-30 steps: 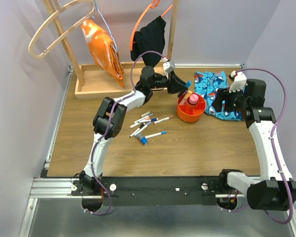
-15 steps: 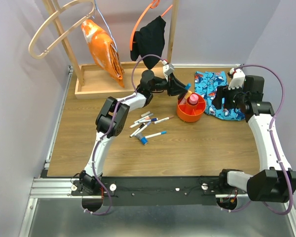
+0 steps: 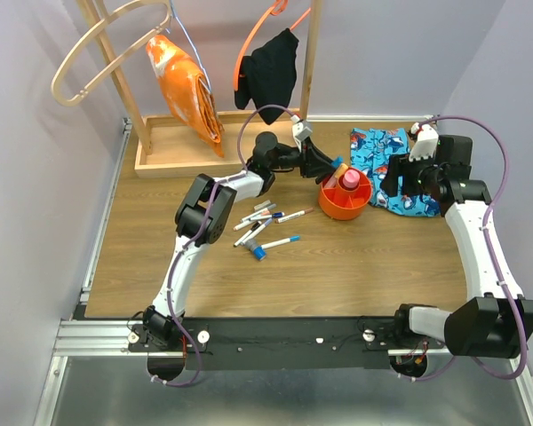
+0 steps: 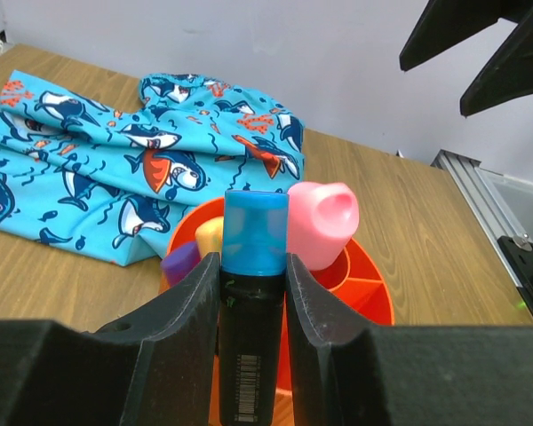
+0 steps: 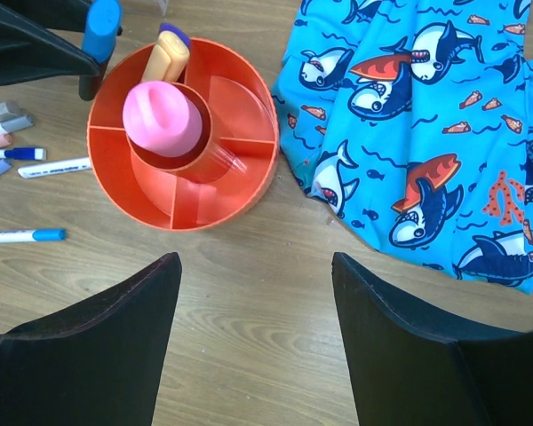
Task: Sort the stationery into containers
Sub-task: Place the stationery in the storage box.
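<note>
Left hand (image 4: 251,271) clamps a blue-capped black marker (image 4: 255,222) just beside the orange tub (image 4: 369,288); right hand (image 5: 255,266) hovers, fingers apart

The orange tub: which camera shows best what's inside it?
The right wrist view: it looks straight down into the orange tub, showing dividers, the pink tube in the middle cup and a yellow item in one section. The left wrist view shows part behind the blue-capped marker held by the left fingers; the top view shows it small.
</note>
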`<state>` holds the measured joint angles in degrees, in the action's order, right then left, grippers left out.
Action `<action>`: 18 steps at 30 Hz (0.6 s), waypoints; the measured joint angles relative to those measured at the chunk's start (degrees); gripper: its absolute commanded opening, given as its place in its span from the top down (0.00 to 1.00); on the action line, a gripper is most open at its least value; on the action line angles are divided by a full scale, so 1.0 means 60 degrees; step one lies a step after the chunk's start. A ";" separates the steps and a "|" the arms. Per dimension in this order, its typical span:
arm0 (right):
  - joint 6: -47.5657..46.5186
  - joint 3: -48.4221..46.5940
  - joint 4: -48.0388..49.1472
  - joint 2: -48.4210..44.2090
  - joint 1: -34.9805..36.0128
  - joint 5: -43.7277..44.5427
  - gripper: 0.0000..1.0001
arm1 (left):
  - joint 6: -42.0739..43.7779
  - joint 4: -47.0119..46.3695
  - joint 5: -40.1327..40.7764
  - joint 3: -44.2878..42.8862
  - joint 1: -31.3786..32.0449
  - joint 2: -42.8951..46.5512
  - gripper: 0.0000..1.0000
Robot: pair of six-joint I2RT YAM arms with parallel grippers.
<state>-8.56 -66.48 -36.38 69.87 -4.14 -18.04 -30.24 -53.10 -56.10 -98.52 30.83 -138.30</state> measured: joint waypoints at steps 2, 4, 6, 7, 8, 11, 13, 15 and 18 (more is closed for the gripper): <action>0.0000 0.0000 0.0000 0.0029 0.0000 -0.0004 0.24 | -0.0015 -0.0004 0.0000 -0.0007 0.0007 -0.0076 1.00; 0.0000 0.0000 0.0000 0.0058 0.0000 -0.0004 0.24 | -0.0029 -0.0004 0.0004 -0.0007 0.0033 -0.0157 1.00; 0.0004 0.0000 0.0000 0.0084 0.0000 -0.0004 0.24 | -0.0058 -0.0004 0.0004 -0.0018 0.0062 -0.0200 1.00; 0.0004 0.0000 0.0004 0.0091 0.0000 -0.0004 0.24 | -0.0076 -0.0004 0.0007 -0.0026 0.0073 -0.0211 1.00; 0.0004 0.0000 0.0004 0.0106 0.0000 -0.0004 0.24 | -0.0098 -0.0004 0.0007 -0.0040 0.0095 -0.0219 1.00; 0.0007 0.0000 0.0011 0.0109 0.0000 -0.0007 0.24 | -0.0189 -0.0062 0.0018 -0.0069 0.0157 -0.0219 1.00; 0.0015 0.0000 0.0029 0.0109 0.0000 -0.0007 0.24 | -0.0229 -0.0117 0.0033 -0.0073 0.0211 -0.0219 1.00; 0.0018 0.0000 0.0055 0.0109 0.0000 -0.0011 0.24 | -0.0266 -0.0142 0.0076 -0.0069 0.0251 -0.0219 1.00; 0.0026 0.0004 0.0062 0.0109 0.0000 -0.0011 0.24 | -0.0335 -0.0146 0.0135 -0.0073 0.0277 -0.0204 1.00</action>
<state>-8.40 -66.46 -36.01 70.52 -4.14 -18.11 -32.25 -53.98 -55.29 -98.96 32.49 -139.52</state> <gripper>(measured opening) 0.765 0.390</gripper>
